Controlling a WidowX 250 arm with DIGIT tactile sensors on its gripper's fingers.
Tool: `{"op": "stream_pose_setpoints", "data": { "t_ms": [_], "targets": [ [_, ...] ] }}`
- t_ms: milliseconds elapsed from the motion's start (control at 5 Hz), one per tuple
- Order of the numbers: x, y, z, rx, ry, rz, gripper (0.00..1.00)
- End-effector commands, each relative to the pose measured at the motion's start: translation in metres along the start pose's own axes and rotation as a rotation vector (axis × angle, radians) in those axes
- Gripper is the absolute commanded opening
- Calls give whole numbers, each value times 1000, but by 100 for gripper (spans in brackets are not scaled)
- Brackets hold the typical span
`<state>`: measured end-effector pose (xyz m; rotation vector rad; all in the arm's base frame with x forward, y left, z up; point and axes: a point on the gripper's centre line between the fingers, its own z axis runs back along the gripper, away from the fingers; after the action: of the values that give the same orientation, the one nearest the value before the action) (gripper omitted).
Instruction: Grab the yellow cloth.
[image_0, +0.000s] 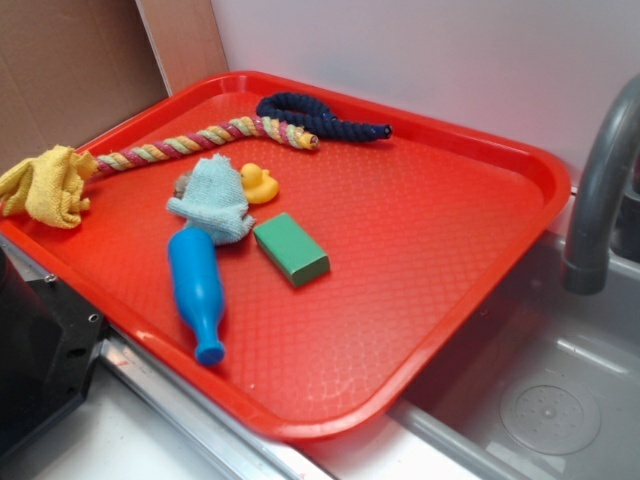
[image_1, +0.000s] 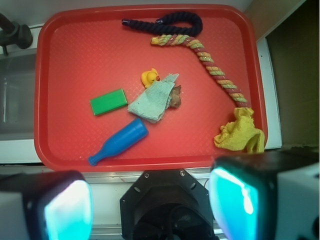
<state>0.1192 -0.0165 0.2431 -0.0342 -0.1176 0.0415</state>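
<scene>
No writing or brand is legible on any item. The yellow cloth (image_1: 240, 132) lies bunched on the near right rim of the red tray (image_1: 65, 45) in the wrist view, touching the end of the multicoloured rope (image_1: 215, 70), just beyond the right pad (image_1: 235, 197). The jaws of the gripper (image_1: 150, 205) stand open, holding nothing. Counted: one yellow cloth, one light blue rag (image_1: 155, 100), one rubber duck (image_1: 149, 77), one green block (image_1: 108, 101), one blue bottle (image_1: 120, 141), two ropes, the second being the navy rope (image_1: 170, 21).

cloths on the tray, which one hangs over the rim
The yellow cloth, bunched at the rope's end, drapes over the tray rim. The light blue rag lies mid-tray, beside the duck.
</scene>
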Motion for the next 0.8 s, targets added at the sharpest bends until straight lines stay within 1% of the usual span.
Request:
{"op": "stream_pose_setpoints", "data": {
  "t_ms": [0, 200, 400, 600],
  "targets": [
    [0, 0, 0, 0, 0, 0, 100],
    [-4, 28, -32, 6, 94, 71, 100],
    [2, 50, -55, -11, 86, -172, 100],
    [2, 74, -85, -20, 66, -422, 100]
  ]
}}
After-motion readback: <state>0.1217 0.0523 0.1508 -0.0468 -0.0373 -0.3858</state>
